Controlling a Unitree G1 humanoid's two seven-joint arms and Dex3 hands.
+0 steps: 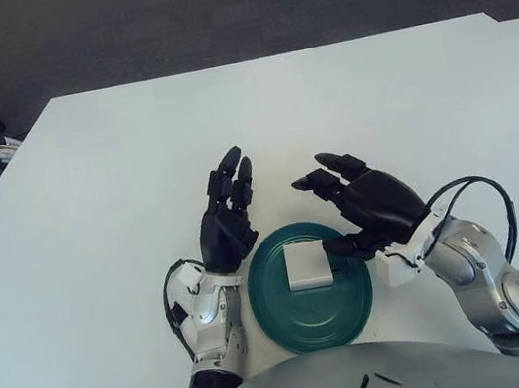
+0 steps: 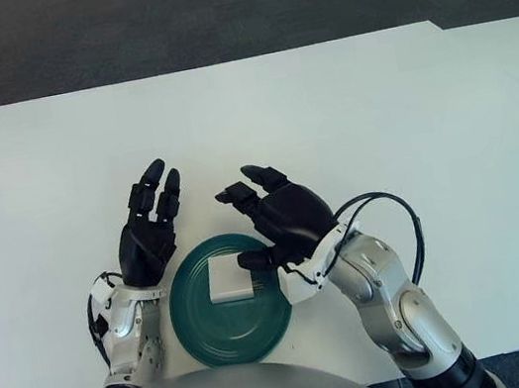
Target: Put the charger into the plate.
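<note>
**Charger seen lying in the plate, both hands empty**

A white table [image 1: 345, 108] is seen bearing a round green plate [image 1: 314, 320] at its near edge. The right hand [image 1: 370, 207] is held with fingers spread, nothing grasped, at the plate's right rim. The left hand [image 1: 227, 222] is seen just left of the plate, fingers extended. The white charger [image 1: 307, 264] lies inside the plate, toward its far side.

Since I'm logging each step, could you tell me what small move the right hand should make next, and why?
Probably draw the right hand back off the plate: the charger lies flat inside it, and the hand's fingers are spread and hold nothing. The left hand shows left of the plate.
</note>
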